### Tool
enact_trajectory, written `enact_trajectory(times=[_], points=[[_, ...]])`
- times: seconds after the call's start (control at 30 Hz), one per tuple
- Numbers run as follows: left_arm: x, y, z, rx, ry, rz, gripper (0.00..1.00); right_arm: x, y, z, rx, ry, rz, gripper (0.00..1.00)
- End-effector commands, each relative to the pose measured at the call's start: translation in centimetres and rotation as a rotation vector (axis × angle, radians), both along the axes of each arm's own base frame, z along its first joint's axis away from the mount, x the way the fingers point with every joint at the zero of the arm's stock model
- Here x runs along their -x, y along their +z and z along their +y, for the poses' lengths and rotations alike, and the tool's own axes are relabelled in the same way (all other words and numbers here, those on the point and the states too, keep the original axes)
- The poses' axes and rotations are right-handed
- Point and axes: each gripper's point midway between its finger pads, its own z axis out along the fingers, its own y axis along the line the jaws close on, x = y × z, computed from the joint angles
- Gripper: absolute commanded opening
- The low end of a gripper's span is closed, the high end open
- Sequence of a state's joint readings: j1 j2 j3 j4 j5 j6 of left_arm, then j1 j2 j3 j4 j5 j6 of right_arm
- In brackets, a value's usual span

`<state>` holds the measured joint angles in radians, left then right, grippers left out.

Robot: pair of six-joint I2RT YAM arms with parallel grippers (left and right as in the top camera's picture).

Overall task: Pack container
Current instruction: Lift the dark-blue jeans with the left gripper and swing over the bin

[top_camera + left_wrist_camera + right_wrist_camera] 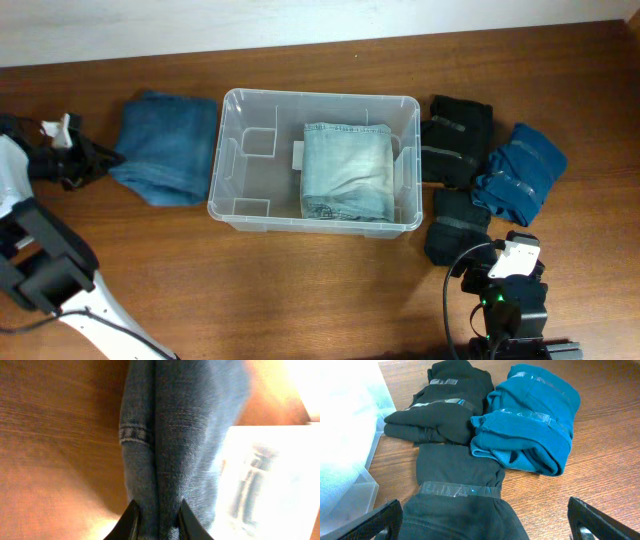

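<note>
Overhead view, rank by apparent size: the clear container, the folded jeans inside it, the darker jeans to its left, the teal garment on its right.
1. container
2. darker jeans
3. folded jeans inside
4. teal garment

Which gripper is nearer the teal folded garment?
Right. The right gripper hangs open just short of the teal garment, by a black bundle; the left gripper is beyond the container, shut on dark folded jeans.
</note>
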<state>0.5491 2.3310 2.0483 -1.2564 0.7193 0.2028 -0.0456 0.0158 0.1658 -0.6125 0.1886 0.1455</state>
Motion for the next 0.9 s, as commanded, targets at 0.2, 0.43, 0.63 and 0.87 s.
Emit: enact_trajectory(times=[0.2,0.43,0.63,0.87], points=[[4.3,23.7,-5.5,-0.13,-0.007,-0.45,0.0,0.0,-0.2,-0.2,0.007,-0.006,0.002,0.98],[8.6,31.5,-13.2,-0.121,-0.057,-0.589,0.0,0.0,-0.2,-0.2,0.007,-0.006,0.002,0.98],[8.9,33.4,-20.0,-0.109,-0.106,-0.608,0.01,0.0,-0.2,-0.2,0.007,-0.006,0.002,0.98],[6.4,32.1,-26.3,-0.178,0.011,-0.549,0.01,0.0,-0.2,-0.2,0.007,-0.006,0.002,0.98]])
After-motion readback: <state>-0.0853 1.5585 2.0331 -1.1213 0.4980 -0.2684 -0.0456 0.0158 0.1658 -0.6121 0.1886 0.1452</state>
